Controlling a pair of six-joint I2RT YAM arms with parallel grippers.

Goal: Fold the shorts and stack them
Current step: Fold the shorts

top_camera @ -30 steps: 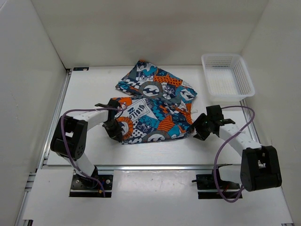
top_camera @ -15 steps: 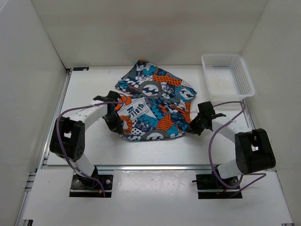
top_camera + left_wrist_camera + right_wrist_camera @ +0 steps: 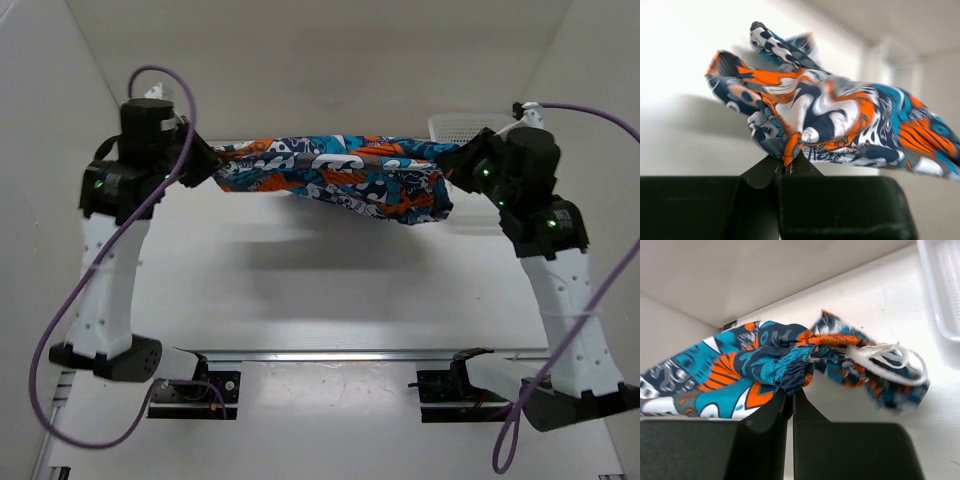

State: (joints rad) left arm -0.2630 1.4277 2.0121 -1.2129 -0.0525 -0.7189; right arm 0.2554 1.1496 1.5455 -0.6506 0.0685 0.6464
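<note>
Above table: shorts hung taut.
Left gripper: closed on left edge.
Right gripper: closed on waistband.
Handling: light, limp; grip edges.

From overhead I see both arms standing tall, with the shorts strung between them as a long band, clear of the table. The left gripper pinches the left end and the right gripper the right end; the cloth hangs lower toward the right. Its shadow lies on the table beneath. At the far right, part of the white mesh basket shows behind the shorts, and purple cables loop off both arms.
</note>
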